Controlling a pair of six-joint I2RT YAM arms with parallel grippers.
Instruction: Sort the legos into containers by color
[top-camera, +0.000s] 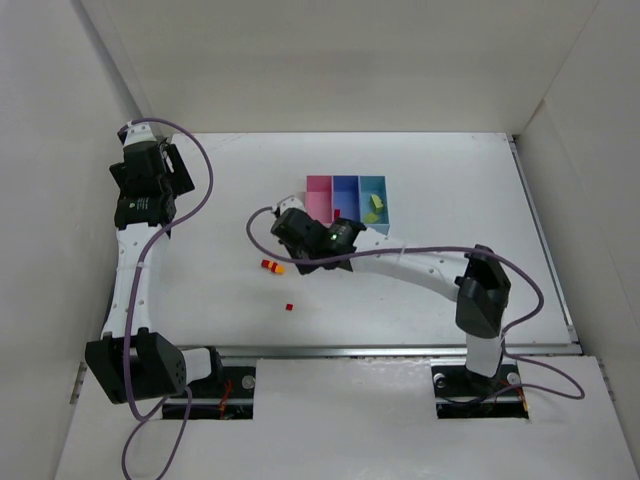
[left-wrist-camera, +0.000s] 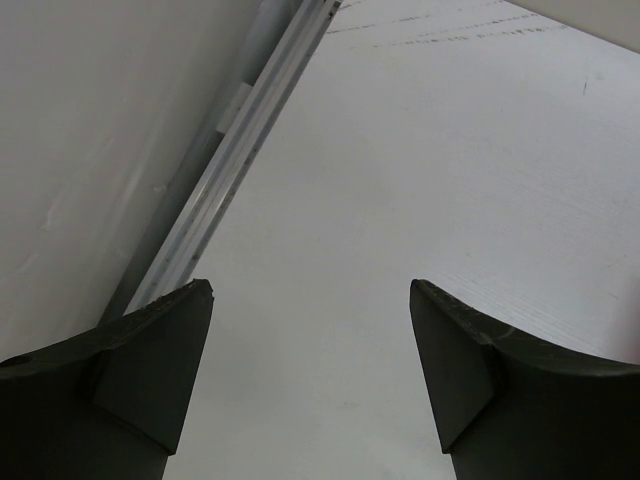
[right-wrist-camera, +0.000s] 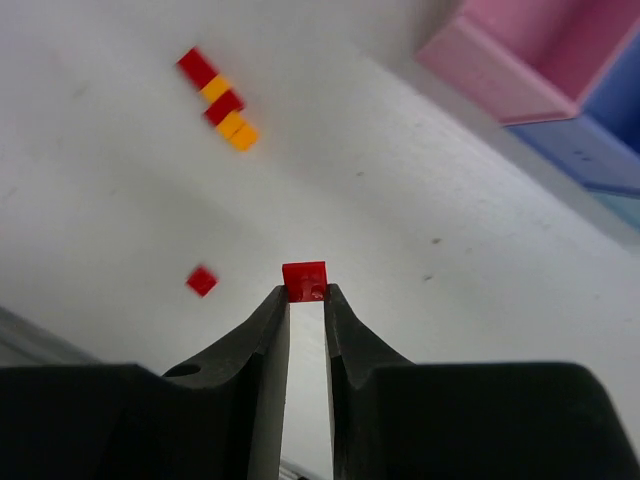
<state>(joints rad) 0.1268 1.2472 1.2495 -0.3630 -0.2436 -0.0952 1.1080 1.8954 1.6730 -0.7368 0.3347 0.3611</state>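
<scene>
Transport step: right tool (right-wrist-camera: 305, 295) clenched on a red brick (right-wrist-camera: 304, 275) at its fingertips, left tool (left-wrist-camera: 310, 310) released; the next move calls for carrying toward the joined bins (right-wrist-camera: 490, 75) at 1 o'clock.

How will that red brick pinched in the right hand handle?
Probably stiff: the red brick shows square edges under the pinch. May twist or slip: the right hand grips only its lower edge. Tiny, so likely very light.

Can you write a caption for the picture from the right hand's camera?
Right gripper pinching a red lego, with more red and orange legos and the pink container ahead.
</scene>
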